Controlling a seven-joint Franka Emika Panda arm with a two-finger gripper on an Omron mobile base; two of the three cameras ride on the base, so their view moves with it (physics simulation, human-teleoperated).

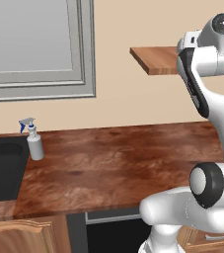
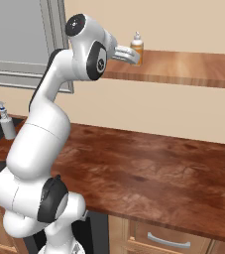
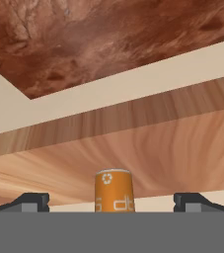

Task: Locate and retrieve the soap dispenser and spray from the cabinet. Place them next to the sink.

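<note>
- Soap dispenser point(image 2: 137, 47): standing upright on the cabinet point(image 2: 183, 67) shelf; hand view is showing its orange body between my spread fingers point(image 3: 30, 201), untouched.
- My gripper point(image 2: 129, 55): reaching level toward it, jaws gaping wide.
- Spray point(image 1: 33, 140): left base view is showing it standing beside the sink point(image 1: 2, 165) on the countertop point(image 1: 113, 163).

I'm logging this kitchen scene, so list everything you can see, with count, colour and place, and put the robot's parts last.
Small amber-orange soap dispenser with white pump top: one, on the shelf, between the open fingers.
Grey spray bottle with blue trigger: one, upright on the countertop beside the sink.
Thin reddish-brown wooden shelf board: one, on the wall.
Black sink: one, set in the countertop's left end.
Thick wooden countertop: one, reddish-brown, below the shelf.
Grey-framed window: one, above the sink.
White arm's gripper: one, open, at the dispenser.
</note>
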